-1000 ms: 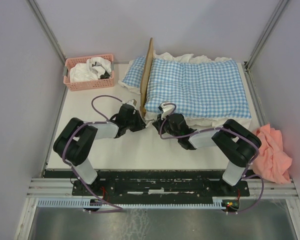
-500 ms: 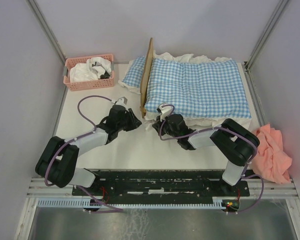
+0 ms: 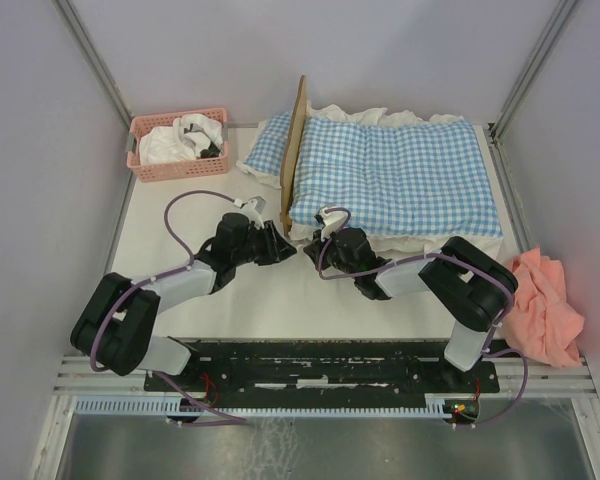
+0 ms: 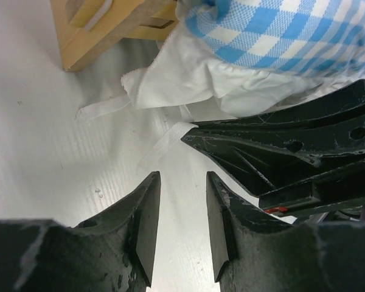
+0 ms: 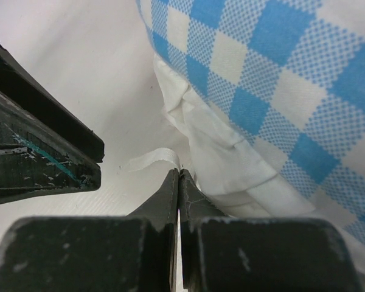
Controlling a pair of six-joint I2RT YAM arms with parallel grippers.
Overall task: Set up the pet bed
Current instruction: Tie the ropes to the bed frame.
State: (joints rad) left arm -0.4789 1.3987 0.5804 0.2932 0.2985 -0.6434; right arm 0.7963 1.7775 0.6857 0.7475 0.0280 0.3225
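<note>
**Left jaws:** open, with a clear gap between the two fingers point(image 4: 145, 226) and nothing in it. They sit low over the bench point(image 4: 42, 152). The tips aim at a thin white strip point(image 4: 163, 143) of fabric sticking out from the tips of the right jaws and stop just short of it.

**Right jaws:** closed, fingers point(image 5: 170, 194) pressed together with no gap showing. The tips sit at the end of a white strip, against the white ruffle point(image 5: 213, 152) under the gingham bedding point(image 5: 274, 73). The strip is pinched between them.

**Relation:** the two sets of jaws point toward each other, near but apart, just in front of the near left corner of the pet bed point(image 3: 295, 140).

**Arms:** the left arm point(image 3: 170, 285) reaches in from the left and the right arm point(image 3: 420, 272) from the right. Both are low over the bench.

**Pet bed:** toward the back of the bench, right of centre.
- The light-wood headboard stands upright at its left end.
- A corner of the wood frame shows at the top left of the left wrist view.
- The bedding covers the rest of the frame, and the ruffle spills over the near side.

**Pillow:** a gingham pillow point(image 3: 268, 140) lies on the outer, left side of the headboard, touching it.

**Further out:**
- A pink basket point(image 3: 178, 172) stands at the back left corner, well apart from the bed. It holds white and dark cloth.
- A salmon cloth point(image 3: 545, 300) is bunched off the right edge of the bench.
</note>
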